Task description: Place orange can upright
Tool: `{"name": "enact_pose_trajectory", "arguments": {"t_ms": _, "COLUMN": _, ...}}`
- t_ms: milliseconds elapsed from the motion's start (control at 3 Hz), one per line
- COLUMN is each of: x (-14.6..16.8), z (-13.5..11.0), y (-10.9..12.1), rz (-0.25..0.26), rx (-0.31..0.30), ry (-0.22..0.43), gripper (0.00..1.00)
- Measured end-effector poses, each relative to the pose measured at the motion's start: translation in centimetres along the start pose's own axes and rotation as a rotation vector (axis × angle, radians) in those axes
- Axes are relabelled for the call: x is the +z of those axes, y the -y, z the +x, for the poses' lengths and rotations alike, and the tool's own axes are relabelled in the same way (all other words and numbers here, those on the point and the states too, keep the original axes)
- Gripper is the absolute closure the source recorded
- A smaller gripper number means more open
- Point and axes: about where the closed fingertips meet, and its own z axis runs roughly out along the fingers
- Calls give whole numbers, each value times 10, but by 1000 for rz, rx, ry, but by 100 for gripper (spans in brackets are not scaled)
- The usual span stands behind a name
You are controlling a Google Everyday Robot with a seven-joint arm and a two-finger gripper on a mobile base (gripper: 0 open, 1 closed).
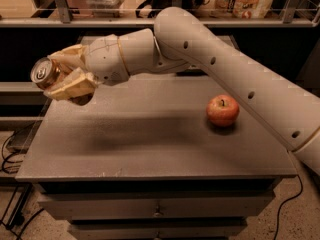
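Observation:
My gripper (61,74) is at the left, above the left edge of the grey table (150,139). It is shut on the orange can (46,73), which lies tilted on its side in the fingers (75,84), with its silver pull-tab top facing the camera and to the left. The can is held in the air, clear of the table top. Most of its body is hidden by the fingers.
A red apple (223,110) stands on the right part of the table. My arm (225,69) spans from the right across the table's back. A shelf (150,21) with boxes runs behind. Drawers sit under the table top; cables lie on the floor at left.

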Motion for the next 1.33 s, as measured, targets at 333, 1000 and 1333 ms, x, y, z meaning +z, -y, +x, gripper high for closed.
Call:
{"name": "enact_pose_trajectory", "arguments": {"t_ms": 333, "x": 3, "z": 3, "y": -4, "rz": -8, "rx": 12, "ry": 91, "gripper": 100}}
{"name": "enact_pose_trajectory", "arguments": {"t_ms": 1000, "x": 9, "z": 14, "y": -12, "rz": -61, "rx": 109, "ry": 101, "gripper": 100}}
{"name": "enact_pose_trajectory", "arguments": {"t_ms": 1333, "x": 7, "z": 19, "y": -14, "rz": -71, "rx": 164, "ry": 64, "gripper": 100}}
